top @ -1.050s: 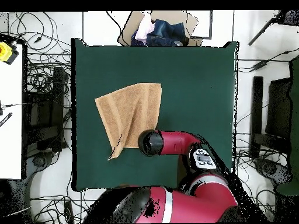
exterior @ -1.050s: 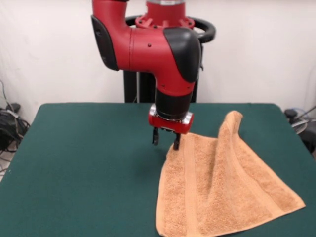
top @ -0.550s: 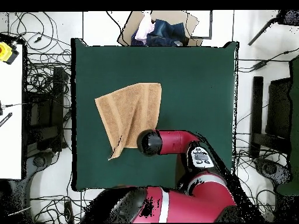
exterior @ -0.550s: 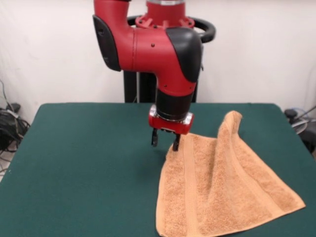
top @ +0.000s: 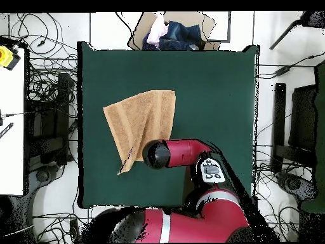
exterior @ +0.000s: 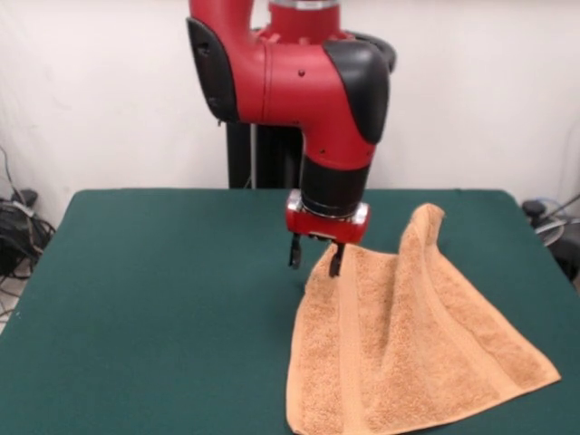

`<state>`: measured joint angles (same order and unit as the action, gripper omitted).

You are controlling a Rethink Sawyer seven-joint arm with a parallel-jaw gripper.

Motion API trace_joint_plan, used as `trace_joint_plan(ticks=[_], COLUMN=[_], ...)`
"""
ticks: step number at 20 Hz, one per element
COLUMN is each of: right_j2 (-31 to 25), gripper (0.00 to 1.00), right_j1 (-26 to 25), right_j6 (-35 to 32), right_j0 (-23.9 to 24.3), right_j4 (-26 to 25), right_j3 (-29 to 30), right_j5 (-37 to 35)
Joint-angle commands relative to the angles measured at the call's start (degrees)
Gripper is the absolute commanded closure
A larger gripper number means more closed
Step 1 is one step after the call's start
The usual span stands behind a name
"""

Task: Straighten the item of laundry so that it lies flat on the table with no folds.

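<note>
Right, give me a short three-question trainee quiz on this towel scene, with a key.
1. True or false: the towel lies fully flat on the table.
2. Where is the tool in the front view?
A. over bare felt, far from the towel
B. at the towel's far edge, near its left corner
C. out of sight
3. Fill in: a raised ridge of cloth peaks at the towel's ____ edge, by the table's back.

Key
1. False: one ridge stands up and creases run down from it.
2. B, with its fingers apart.
3. Far.
</note>
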<state>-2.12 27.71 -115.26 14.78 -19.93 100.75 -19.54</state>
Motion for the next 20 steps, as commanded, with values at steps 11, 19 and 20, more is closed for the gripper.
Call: trace_joint_plan(ticks=[11, 19, 20], right_j2=[-16.16, -16.49, -16.24], gripper=[0.00, 0.00, 0.00], right_j1=[-0.86, -1.57, -1.46], right_j6=[0.48, 0.34, 0.00], right_j0=[7.45, 7.85, 7.62], right_j4=[1.49, 0.49, 0.63], right_j3=[2.47, 1.02, 1.13], right_j5=[-0.66, -1.80, -2.17])
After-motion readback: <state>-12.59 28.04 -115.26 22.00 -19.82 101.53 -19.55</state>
